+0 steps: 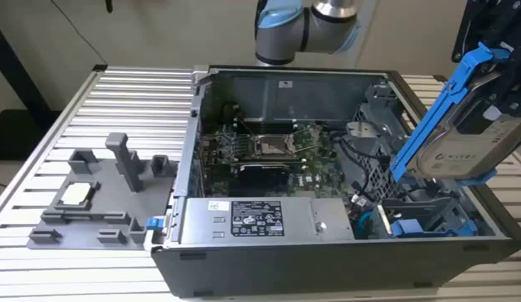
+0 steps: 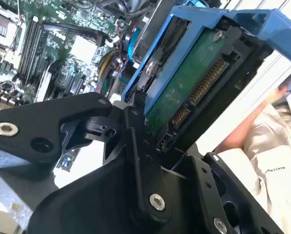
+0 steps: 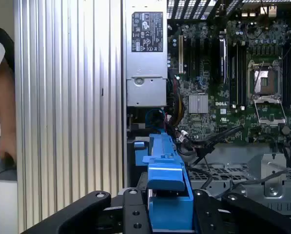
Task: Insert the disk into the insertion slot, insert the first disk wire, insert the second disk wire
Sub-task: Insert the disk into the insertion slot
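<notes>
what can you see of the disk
The disk is a silver-grey drive with a white label in a bright blue plastic carrier. It hangs tilted above the open case at the exterior view's right, not yet in a slot. The second wrist view shows its green circuit board and connector pins. The black hand grips it on both sides.

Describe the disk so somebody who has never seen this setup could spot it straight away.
Find the open computer case on the slatted metal table. Over its end at the exterior view's right, the disk hangs tilted in the tool. Its bright blue carrier and white label set it apart from the grey power-supply box lying flat along the case's near wall.
</notes>
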You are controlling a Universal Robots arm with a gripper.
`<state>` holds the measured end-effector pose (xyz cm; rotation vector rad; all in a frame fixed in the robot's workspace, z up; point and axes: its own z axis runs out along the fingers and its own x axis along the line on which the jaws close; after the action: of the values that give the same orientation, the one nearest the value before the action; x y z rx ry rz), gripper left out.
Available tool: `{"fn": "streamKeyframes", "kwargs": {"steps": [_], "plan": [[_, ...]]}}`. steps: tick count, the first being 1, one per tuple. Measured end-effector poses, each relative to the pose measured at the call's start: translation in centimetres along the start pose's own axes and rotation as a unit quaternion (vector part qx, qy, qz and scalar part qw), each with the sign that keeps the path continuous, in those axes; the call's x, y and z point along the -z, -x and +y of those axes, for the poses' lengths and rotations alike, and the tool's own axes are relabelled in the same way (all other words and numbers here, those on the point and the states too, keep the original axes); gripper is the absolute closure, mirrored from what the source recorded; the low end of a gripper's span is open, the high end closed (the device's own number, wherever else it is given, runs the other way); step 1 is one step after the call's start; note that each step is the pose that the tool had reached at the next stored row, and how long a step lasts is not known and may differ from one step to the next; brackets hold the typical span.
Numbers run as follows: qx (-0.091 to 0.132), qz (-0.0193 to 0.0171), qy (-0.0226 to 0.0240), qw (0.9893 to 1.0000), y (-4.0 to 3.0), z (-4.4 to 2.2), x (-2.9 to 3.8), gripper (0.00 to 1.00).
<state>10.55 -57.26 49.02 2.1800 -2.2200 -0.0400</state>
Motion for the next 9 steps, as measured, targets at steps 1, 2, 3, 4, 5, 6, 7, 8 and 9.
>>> {"fn": "streamKeyframes", "kwargs": {"steps": [1,2,3,4,5,6,7,8,9], "plan": [[0.0,0.0,0.0,1.0,0.0,0.0,0.0,0.67],[0.0,0.0,0.0,1.0,0.0,0.0,0.0,0.67],[0.0,0.0,0.0,1.0,0.0,0.0,0.0,0.67],[0.0,0.0,0.0,1.0,0.0,0.0,0.0,0.67],[0.0,0.0,0.0,1.0,0.0,0.0,-0.01,0.67],[0.0,0.0,0.0,1.0,0.0,0.0,-0.04,0.67],[0.0,0.0,-0.0001,1.0,0.0,-0.01,-0.07,0.67],[0.0,-0.0001,-0.0001,1.0,0.0,-0.01,-0.11,0.67],[0.0,-0.0001,-0.0001,1.0,0.0,-0.01,-0.15,0.67]]}}
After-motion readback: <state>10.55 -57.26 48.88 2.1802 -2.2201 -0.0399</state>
